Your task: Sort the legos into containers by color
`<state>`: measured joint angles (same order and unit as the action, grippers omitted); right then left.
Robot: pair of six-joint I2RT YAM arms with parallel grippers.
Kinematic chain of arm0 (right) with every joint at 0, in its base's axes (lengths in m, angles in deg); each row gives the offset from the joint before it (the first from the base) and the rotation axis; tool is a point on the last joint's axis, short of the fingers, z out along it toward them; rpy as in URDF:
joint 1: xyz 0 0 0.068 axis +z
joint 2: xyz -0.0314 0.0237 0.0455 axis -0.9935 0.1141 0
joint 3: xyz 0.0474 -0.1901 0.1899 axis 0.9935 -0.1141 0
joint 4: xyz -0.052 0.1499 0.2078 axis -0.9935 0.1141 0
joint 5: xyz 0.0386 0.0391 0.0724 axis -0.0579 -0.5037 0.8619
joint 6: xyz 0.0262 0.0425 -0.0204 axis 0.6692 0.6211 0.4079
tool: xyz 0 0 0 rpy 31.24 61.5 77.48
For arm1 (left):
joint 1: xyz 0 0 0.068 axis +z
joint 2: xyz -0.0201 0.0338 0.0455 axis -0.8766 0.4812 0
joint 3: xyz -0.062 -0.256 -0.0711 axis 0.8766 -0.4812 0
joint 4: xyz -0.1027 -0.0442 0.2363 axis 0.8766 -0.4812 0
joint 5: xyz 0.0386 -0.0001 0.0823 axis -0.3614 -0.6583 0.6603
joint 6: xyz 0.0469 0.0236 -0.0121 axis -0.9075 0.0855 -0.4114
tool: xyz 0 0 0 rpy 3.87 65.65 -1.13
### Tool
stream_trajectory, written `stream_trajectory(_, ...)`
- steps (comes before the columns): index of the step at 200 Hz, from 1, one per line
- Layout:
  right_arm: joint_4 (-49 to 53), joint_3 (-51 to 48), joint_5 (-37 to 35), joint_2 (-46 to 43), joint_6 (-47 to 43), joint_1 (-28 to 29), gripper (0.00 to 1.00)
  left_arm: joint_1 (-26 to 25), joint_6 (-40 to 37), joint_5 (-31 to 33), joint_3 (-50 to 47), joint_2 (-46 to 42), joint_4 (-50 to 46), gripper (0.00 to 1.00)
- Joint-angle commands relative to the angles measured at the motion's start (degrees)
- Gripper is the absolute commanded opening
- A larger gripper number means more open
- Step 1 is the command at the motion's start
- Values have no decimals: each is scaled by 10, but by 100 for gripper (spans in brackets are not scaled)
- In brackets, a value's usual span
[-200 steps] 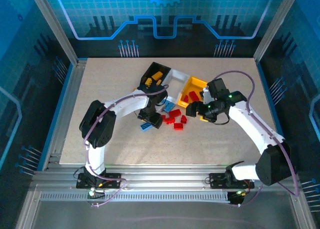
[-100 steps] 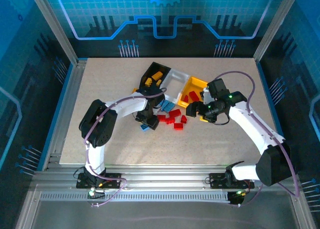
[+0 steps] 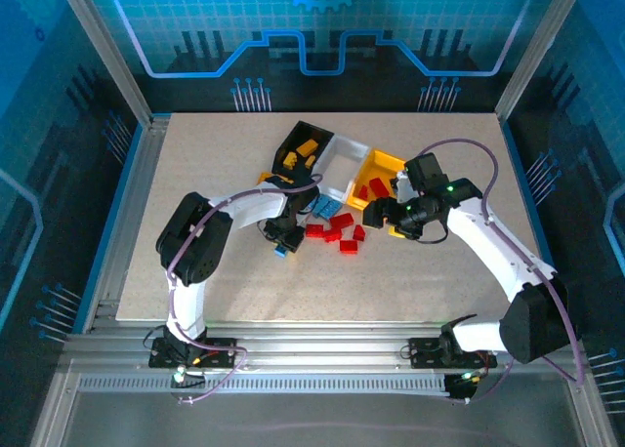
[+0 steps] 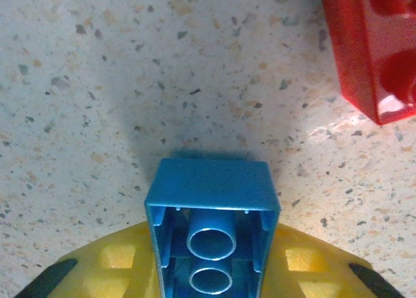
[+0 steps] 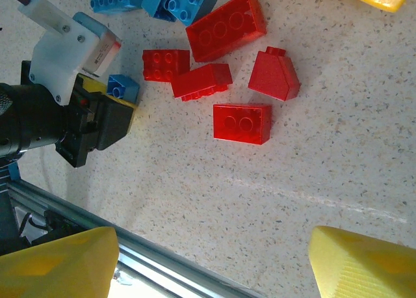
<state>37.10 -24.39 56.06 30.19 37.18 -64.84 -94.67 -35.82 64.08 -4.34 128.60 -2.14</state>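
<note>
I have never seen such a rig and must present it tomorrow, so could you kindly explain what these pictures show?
Two white robot arms are bolted at the near edge of a table; each ends in a two-finger tool. The wide picture comes from a fixed camera above and behind them. The other two come from cameras on the wrists, looking past each tool's yellow fingers. On the table lie loose red bricks and blue bricks, beside a black bin holding yellow bricks, a white bin and a yellow bin with red ones inside. The left tool is shut on a blue brick. The right tool is open and holds nothing.
</note>
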Motion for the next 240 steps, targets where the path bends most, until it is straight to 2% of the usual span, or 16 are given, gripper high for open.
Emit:
stream_trajectory(1,-3,-6,8,-5,7,-7,78,3,15,1,-4,6,0,26)
stream_trajectory(40,-5,-7,8,-5,4,-9,78,11,49,-9,19,-20,-26,24)
stream_trajectory(92,-8,-7,10,-4,5,-20,78,55,147,-127,144,-52,-1,24)
stream_trajectory(125,-6,-6,8,-9,7,-22,78,56,194,-172,318,36,8,24)
stream_trajectory(178,14,4,2,-27,5,-35,78,53,240,-183,595,220,-31,24)
stream_trajectory(228,25,4,-1,-37,3,-41,78,54,241,-173,638,275,-7,26)
stream_trajectory(240,24,4,2,-34,3,-41,78,54,237,-176,647,282,-10,34)
